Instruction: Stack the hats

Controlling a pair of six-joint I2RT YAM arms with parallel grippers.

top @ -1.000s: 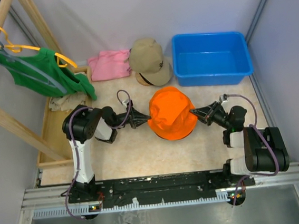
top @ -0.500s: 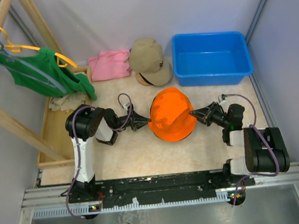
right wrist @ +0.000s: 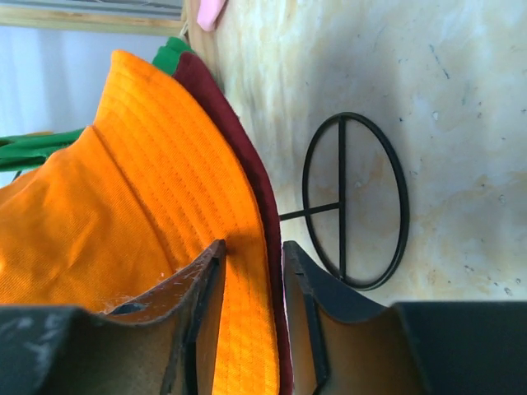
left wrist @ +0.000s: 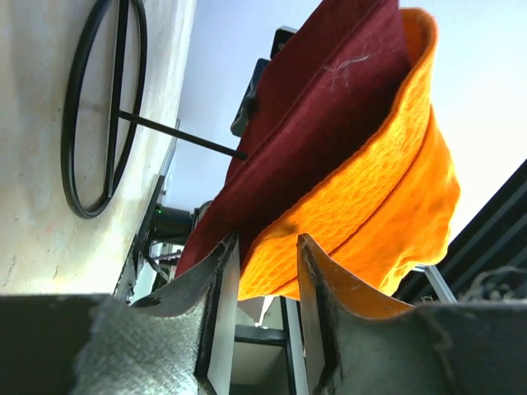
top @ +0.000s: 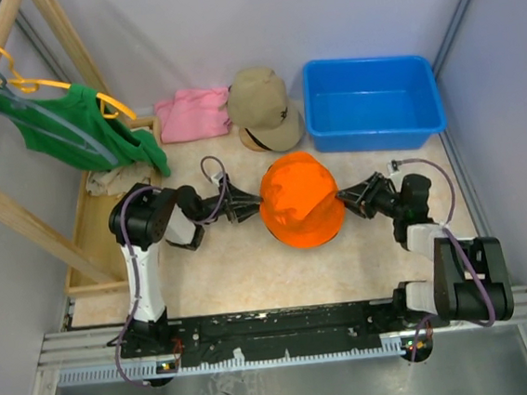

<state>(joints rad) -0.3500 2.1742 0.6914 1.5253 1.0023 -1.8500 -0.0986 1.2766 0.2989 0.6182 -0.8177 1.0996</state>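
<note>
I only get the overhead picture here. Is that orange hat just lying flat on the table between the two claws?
Observer: No. The right wrist camera shows the orange bucket hat up clear of the tabletop, over a black wire stand.
Operator: Is anything hiding under it?
Observer: Yes. The left wrist camera shows a dark red hat nested inside the orange one.
Operator: Do the claws really have hold of it?
Observer: No. Each wrist view shows orange brim loose in the left gripper and in the right gripper.
</note>
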